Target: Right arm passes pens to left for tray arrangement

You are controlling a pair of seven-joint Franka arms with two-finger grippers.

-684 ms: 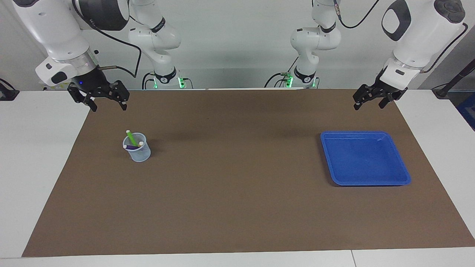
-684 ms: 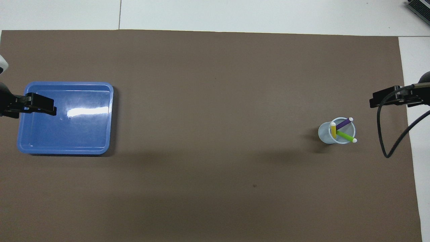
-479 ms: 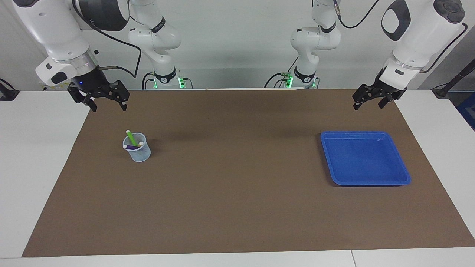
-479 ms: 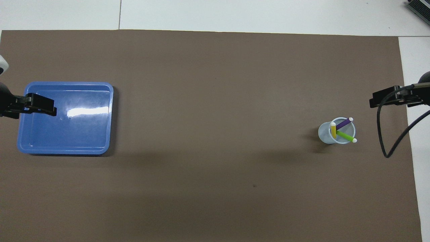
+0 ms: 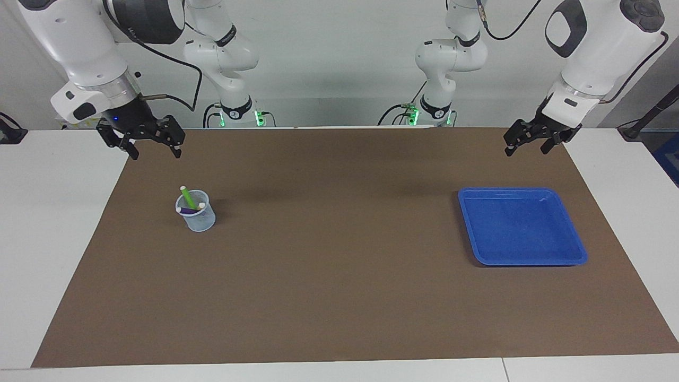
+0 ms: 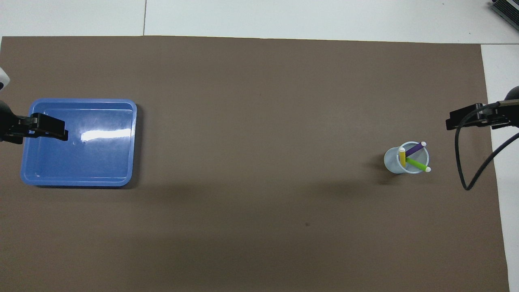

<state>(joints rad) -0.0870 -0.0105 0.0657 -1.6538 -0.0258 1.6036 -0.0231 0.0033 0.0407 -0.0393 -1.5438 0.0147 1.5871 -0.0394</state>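
both grippers hang spread and empty: right gripper [image 5: 154,151] above the mat's edge near the cup [image 5: 199,216], left gripper [image 5: 525,147] waiting near the tray [image 5: 578,255]. three pens [image 6: 412,157] seemingly all sit in the cup; nothing passed yet.

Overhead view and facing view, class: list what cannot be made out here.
- Lower ends of the pens: both views, sunk in the cup.
- Yellow pen: facing view, nearly hidden among the others.
- Left end effector: overhead view, cut off by the edge; it overlaps the tray.
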